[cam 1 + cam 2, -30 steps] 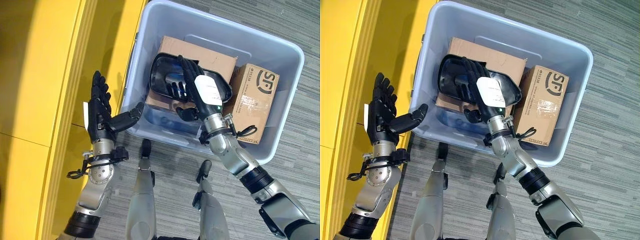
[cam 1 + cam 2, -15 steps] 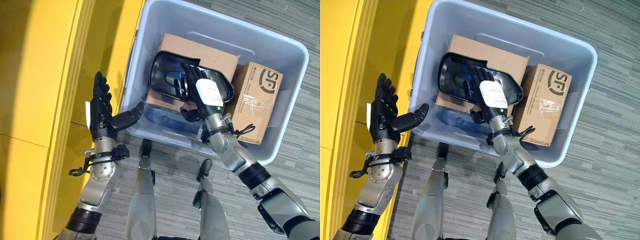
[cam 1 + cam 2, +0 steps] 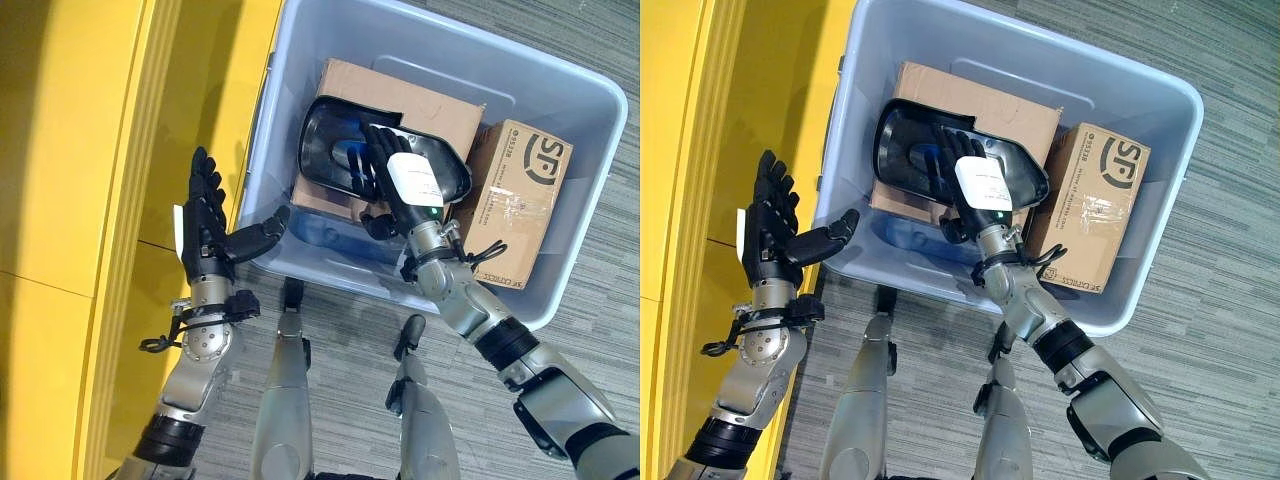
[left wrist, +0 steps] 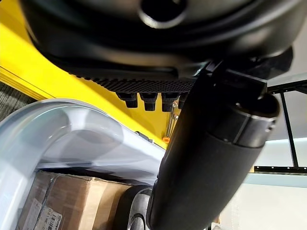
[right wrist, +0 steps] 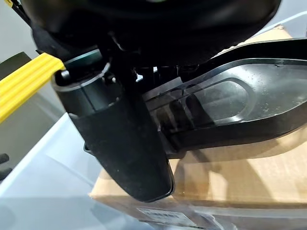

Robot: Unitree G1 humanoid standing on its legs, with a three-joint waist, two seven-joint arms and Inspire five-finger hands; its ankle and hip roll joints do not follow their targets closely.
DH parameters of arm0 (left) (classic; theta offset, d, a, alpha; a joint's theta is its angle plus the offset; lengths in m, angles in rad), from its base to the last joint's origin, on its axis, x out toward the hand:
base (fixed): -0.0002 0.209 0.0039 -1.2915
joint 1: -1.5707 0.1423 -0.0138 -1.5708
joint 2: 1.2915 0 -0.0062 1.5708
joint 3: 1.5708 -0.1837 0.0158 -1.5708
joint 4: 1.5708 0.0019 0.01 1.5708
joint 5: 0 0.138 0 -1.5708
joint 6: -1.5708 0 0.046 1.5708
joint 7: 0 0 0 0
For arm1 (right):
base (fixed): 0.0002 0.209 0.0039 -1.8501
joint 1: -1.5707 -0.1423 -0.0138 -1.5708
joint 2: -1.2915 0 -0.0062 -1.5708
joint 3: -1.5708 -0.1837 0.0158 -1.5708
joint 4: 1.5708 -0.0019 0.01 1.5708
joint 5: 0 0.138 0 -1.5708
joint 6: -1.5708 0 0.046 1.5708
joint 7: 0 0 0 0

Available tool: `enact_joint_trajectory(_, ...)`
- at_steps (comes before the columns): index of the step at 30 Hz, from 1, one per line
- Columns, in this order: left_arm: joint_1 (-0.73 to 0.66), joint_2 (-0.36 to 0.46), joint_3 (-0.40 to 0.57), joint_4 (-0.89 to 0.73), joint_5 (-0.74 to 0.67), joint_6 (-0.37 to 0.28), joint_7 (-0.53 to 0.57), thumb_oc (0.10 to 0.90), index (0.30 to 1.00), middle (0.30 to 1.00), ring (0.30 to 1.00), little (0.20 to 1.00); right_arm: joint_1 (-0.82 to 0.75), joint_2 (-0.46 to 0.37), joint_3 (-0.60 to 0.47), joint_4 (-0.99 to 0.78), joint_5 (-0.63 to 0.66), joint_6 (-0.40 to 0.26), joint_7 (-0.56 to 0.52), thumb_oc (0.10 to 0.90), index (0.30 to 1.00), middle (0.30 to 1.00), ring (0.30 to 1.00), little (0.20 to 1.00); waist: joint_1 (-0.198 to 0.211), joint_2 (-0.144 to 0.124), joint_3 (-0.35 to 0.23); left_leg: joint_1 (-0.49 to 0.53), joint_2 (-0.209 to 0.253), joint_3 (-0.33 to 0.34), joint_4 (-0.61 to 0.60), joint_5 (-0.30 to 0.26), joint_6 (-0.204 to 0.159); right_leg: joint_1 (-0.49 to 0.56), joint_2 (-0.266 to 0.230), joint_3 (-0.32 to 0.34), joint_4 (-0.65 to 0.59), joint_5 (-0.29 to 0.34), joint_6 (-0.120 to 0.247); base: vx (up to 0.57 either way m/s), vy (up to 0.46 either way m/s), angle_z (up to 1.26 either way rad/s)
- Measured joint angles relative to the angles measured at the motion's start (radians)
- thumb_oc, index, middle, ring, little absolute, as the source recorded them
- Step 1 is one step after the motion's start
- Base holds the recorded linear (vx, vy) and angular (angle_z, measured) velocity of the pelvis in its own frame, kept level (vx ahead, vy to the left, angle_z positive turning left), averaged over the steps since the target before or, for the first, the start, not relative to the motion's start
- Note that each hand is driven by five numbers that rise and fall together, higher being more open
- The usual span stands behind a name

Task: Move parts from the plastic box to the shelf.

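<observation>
Inside the plastic box (image 3: pixel 300 60), the black part (image 3: pixel 325 150) lies tilted on a large carton (image 3: pixel 420 100), and the right hand (image 3: pixel 395 185) hovers just above it, fingers spread over its glossy face and thumb down past its near edge; it does not grip yet. A smaller carton (image 3: pixel 515 200) sits just right of the part, its near left corner partly hidden by the right wrist. Left of the box, beside the yellow shelf (image 3: pixel 70 140), the left hand (image 3: pixel 205 225) hangs open and empty.
</observation>
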Motion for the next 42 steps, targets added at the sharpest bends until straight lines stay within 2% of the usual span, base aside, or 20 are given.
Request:
enact_joint_trajectory(18,-0.035,0.0,-0.009,0.028,-0.002,-0.007,0.023,0.9,1.0,1.0,1.0,1.0,-0.066,0.004,0.001,0.027,0.019,0.001,0.002,0.9,1.0,1.0,1.0,1.0,0.007,0.0,0.0,-0.088,-0.001,-0.023,0.052,-0.002,0.002,-0.044,0.009,-0.025,0.002,-0.004,-0.004,0.0,0.009,0.02)
enact_joint_trajectory(24,-0.04,0.0,-0.01,0.05,-0.003,-0.011,0.037,0.9,1.0,1.0,1.0,1.0,-0.091,0.005,0.001,0.028,0.039,-0.001,0.001,0.9,1.0,1.0,1.0,1.0,0.005,0.0,0.0,-0.125,0.003,-0.025,0.089,-0.017,0.007,-0.091,0.008,-0.019,0.059,-0.023,-0.005,-0.02,0.023,-0.04)
enact_joint_trajectory(33,-0.038,0.002,-0.005,0.069,-0.003,-0.035,0.066,0.9,1.0,1.0,1.0,1.0,-0.157,0.011,-0.001,0.049,0.071,-0.048,-0.056,0.9,1.0,1.0,1.0,1.0,-0.011,0.0,-0.001,-0.26,0.004,-0.024,0.2,-0.053,0.014,-0.345,-0.023,0.045,0.399,-0.162,-0.011,-0.02,0.053,-0.05)
enact_joint_trajectory(38,-0.064,0.009,0.003,0.064,-0.011,-0.054,0.066,0.9,1.0,1.0,1.0,1.0,-0.194,0.025,-0.009,0.065,0.137,-0.072,-0.087,0.9,1.0,1.0,1.0,1.0,-0.03,0.001,-0.002,-0.322,0.004,-0.03,0.232,-0.062,0.012,-0.453,-0.03,0.064,0.524,-0.207,-0.021,0.02,0.012,-0.01)
enact_joint_trajectory(42,-0.067,0.007,0.002,0.065,-0.013,-0.06,0.067,0.9,1.0,1.0,1.0,1.0,-0.213,0.042,-0.006,0.101,0.168,-0.091,-0.103,0.9,1.0,1.0,1.0,1.0,-0.034,0.004,-0.004,-0.338,0.005,-0.03,0.247,-0.059,0.01,-0.501,-0.032,0.085,0.592,-0.238,-0.029,0.0,0.008,0.0)
